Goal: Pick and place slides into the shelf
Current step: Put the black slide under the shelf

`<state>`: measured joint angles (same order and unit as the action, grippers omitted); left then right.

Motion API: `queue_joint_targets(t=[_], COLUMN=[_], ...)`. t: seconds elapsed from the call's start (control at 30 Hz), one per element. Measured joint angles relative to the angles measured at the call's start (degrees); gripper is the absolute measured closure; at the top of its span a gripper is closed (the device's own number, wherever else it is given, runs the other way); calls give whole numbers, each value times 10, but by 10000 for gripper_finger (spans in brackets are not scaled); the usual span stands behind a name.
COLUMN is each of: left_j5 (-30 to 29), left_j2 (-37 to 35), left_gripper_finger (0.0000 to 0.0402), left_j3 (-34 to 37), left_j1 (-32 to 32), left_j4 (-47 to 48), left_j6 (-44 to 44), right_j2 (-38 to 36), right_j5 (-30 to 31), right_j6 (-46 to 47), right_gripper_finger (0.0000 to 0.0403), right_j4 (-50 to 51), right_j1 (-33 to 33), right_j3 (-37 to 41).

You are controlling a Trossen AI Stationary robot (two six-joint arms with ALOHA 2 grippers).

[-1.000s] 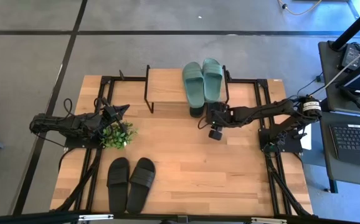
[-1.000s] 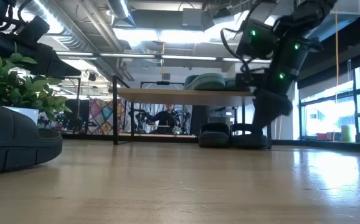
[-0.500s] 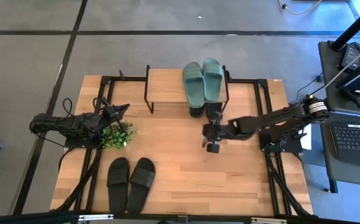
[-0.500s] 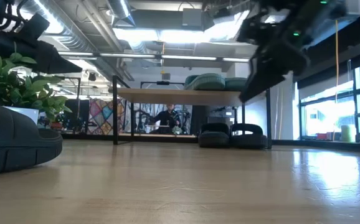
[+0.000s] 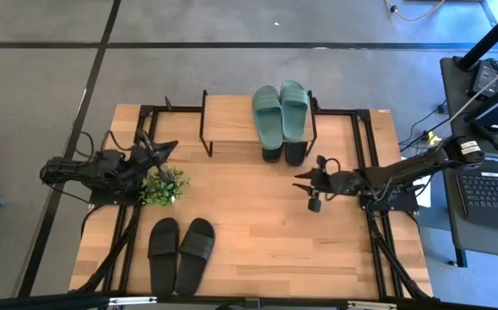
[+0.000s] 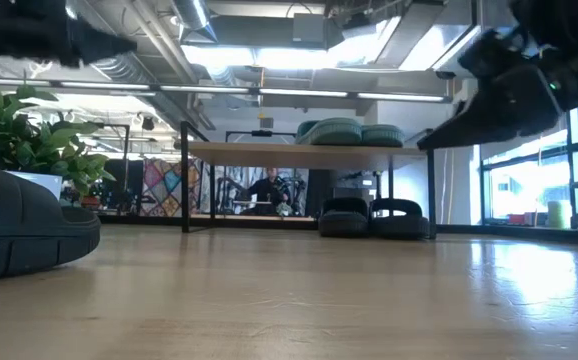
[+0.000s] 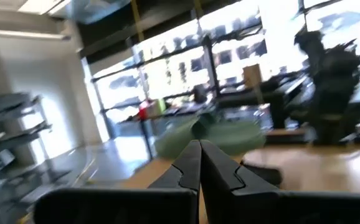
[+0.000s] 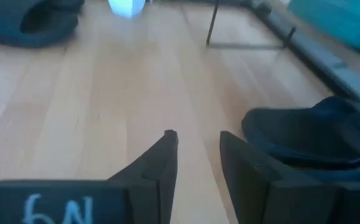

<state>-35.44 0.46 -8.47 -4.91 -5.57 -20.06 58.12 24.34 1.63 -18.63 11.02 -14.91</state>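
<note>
Four slides at the shelf [image 5: 232, 118], two left on the bench [image 5: 258, 224].
Green pair [image 5: 280, 110] on top, black pair [image 6: 371, 217] beneath; left gripper [image 5: 168, 150] jaws shut empty, right gripper [image 5: 304, 179] jaws part-open, empty.

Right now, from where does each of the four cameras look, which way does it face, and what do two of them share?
High: above, facing down on the table, both arms, shelf.
Low: table height, facing the shelf; right arm at upper right.
Left wrist: behind the shut left tool, facing the green slides.
Right wrist: behind the parted, empty right tool, facing a black slide.
Shared: high and low both show green slides on the shelf, black ones beneath.
</note>
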Motion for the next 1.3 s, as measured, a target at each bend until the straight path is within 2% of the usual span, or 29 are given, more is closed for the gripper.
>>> queue_joint_targets(t=[0.17,0.27,0.47,0.63,0.93,1.07,1.3], left_j5=[59,54,43,43,48,61,154], left_j2=[38,69,90,89,89,89,89], left_gripper_finger=[401,401,401,401,399,368,270], left_j3=[-57,-86,-128,-139,-140,-140,-140], left_j1=[0,0,0,0,0,0,0], left_j4=[1,5,-21,-22,-25,-26,-45], left_j6=[-16,-48,10,18,20,21,34], right_j2=[-46,-61,-65,-65,-65,-65,-65], right_j5=[0,0,1,1,0,0,0], right_j6=[-22,-26,-63,-110,-43,-10,-4], right_gripper_finger=[281,281,281,281,281,281,281], right_j4=[-84,-107,-114,-110,-86,-82,-80], right_j1=[0,0,0,0,0,0,0], right_j3=[74,94,97,97,97,97,97])
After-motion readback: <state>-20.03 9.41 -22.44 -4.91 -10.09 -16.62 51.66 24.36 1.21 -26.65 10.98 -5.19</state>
